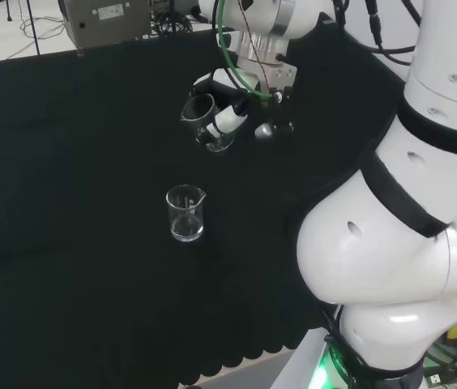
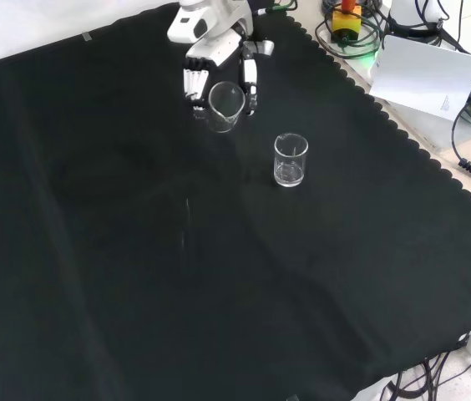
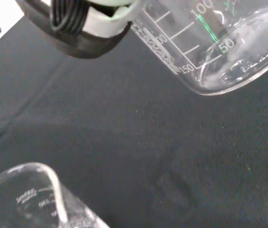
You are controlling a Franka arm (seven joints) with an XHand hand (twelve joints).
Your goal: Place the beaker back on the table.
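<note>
The hand (image 1: 230,113) (image 2: 206,63) has its fingers curled round a clear glass beaker (image 1: 203,118) (image 2: 225,104) and holds it tilted above the black cloth. In the wrist view the held beaker (image 3: 219,42) is close, its base off the cloth, with a black and white finger (image 3: 86,23) beside it. A second clear beaker (image 1: 185,213) (image 2: 290,159) (image 3: 24,199) stands upright on the cloth, apart from the hand and nearer the bench's front edge in the head view.
Black cloth (image 1: 66,203) (image 2: 135,251) covers the bench, with a scalloped edge at the right of the front view. The arm's white links (image 1: 407,227) stand at the right of the head view. Cables and a white sheet (image 2: 423,75) lie beyond the cloth.
</note>
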